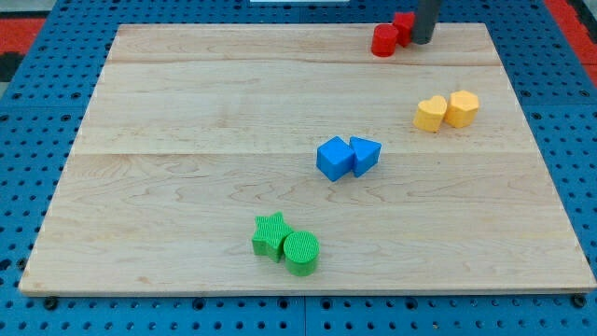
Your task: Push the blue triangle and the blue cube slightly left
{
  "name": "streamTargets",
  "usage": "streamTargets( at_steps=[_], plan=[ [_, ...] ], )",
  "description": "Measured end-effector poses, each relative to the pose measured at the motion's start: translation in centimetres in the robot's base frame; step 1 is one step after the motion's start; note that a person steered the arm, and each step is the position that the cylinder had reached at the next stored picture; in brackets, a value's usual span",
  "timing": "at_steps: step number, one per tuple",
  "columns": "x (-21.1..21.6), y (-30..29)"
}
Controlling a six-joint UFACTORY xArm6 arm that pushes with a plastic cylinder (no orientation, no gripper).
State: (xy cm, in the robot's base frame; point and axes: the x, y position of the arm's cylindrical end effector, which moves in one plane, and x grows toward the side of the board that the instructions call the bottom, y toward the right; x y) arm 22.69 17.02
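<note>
The blue cube (333, 158) and the blue triangle (365, 154) sit side by side, touching, right of the board's middle; the triangle is on the cube's right. My rod comes down at the view's top and my tip (422, 41) rests at the board's top edge, just right of two red blocks (392, 35). The tip is far above the blue pair and a little to their right, not touching them.
The wooden board (187, 140) lies on a blue pegboard. A yellow heart (430, 114) and a yellow hexagon (462, 107) sit together at the right. A green star (270, 234) and a green cylinder (301, 253) sit together near the bottom.
</note>
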Motion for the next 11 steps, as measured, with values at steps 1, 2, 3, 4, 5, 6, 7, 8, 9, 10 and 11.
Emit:
streamTargets(
  at_steps=[1,2,3,4,5,6,7,8,9,10,11],
  plan=[
    [-0.5,-0.6],
    [-1.4,2.8],
    [-3.4,4.0],
    [-3.6,3.6],
    [-3.5,1.8],
    [-2.4,2.6],
    [1.2,3.0],
    [1.6,5.3],
    [1.6,12.0],
    [3.2,17.5],
    [3.9,17.5]
  ],
)
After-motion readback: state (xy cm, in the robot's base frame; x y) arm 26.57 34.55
